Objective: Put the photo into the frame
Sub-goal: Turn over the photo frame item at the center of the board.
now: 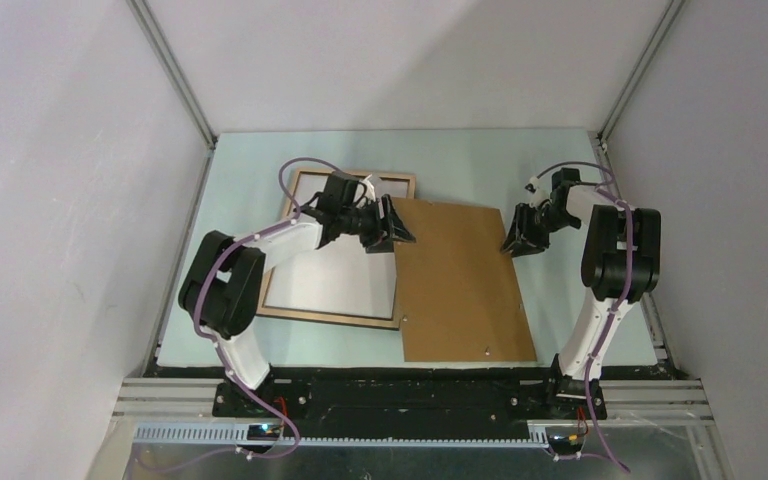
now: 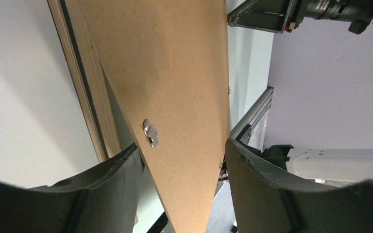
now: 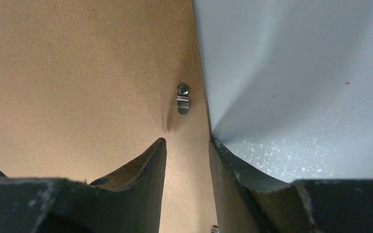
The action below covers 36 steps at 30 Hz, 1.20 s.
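The frame point(image 1: 320, 317) lies light-wood back up at centre left. A white sheet point(image 1: 335, 280) fills it, the photo with its plain back up; the print side is hidden. The brown backing board point(image 1: 460, 280) lies to the right, its left edge resting on the frame's right side. My left gripper point(image 1: 395, 228) is open, its jaws straddling the board's far left corner point(image 2: 175, 73). My right gripper point(image 1: 516, 243) is open with a narrow gap, its fingertips at the board's far right edge point(image 3: 77, 73). The frame's wood rail point(image 2: 77, 73) and the white sheet point(image 2: 19, 97) show in the left wrist view.
Small metal clips sit on the board point(image 2: 150, 133) point(image 3: 183, 99). The pale green table point(image 1: 580, 330) is walled by grey panels with aluminium posts at the back corners. My right gripper shows in the left wrist view point(image 2: 272, 14).
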{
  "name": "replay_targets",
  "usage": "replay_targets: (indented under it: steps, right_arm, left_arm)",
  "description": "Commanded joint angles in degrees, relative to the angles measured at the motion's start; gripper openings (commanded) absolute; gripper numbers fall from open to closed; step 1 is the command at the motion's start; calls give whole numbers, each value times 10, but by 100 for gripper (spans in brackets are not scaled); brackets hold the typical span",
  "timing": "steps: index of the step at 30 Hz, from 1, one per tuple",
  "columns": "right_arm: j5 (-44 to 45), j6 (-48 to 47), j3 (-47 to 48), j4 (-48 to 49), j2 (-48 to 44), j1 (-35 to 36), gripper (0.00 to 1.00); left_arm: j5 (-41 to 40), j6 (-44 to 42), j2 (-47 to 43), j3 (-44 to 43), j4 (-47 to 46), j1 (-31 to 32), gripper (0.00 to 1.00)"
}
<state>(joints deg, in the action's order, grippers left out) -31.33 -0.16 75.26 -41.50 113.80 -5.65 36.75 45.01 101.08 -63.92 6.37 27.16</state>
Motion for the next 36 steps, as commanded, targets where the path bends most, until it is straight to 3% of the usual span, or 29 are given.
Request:
replay_targets:
  steps: [1,10,25,30,36]
  right_arm:
    - [-21,5,-21,8,16,4,42]
    - [-51,26,-34,22,18,-11,36]
    - [-73,33,-37,29,23,-21,33]
    - [-74,33,-36,30,24,-22,33]
    - [-75,33,-36,31,24,-22,33]
  left_arm:
    - [53,28,-34,6,-96,24,66]
    - [63,31,-43,21,-129,46,78]
    - [15,20,-126,90,-134,63,87]
    - [1,15,-154,118,-134,63,81]
    - [-22,14,-172,140,-134,67,57]
